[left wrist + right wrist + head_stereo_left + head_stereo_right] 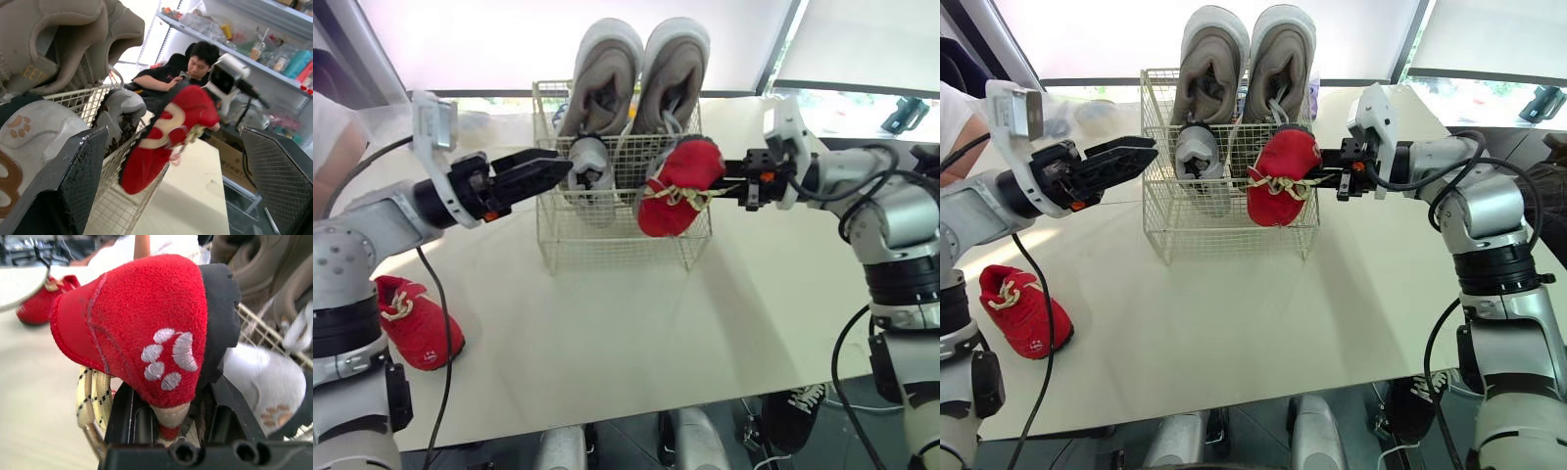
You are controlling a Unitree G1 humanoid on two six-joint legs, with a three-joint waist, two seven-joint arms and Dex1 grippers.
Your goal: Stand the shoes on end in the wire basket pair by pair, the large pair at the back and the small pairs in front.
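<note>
The right gripper [724, 182] squeezes a red shoe [680, 181] between its fingers, and the left gripper [563, 168] has its fingers wide apart, holding nothing.

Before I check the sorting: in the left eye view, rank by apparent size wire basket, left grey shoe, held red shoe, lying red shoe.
1. wire basket
2. left grey shoe
3. held red shoe and lying red shoe: alike, unranked; the held one is nearer the camera.

Fuzzy red fleece shoe [146, 328], wire basket [578, 230]
</note>
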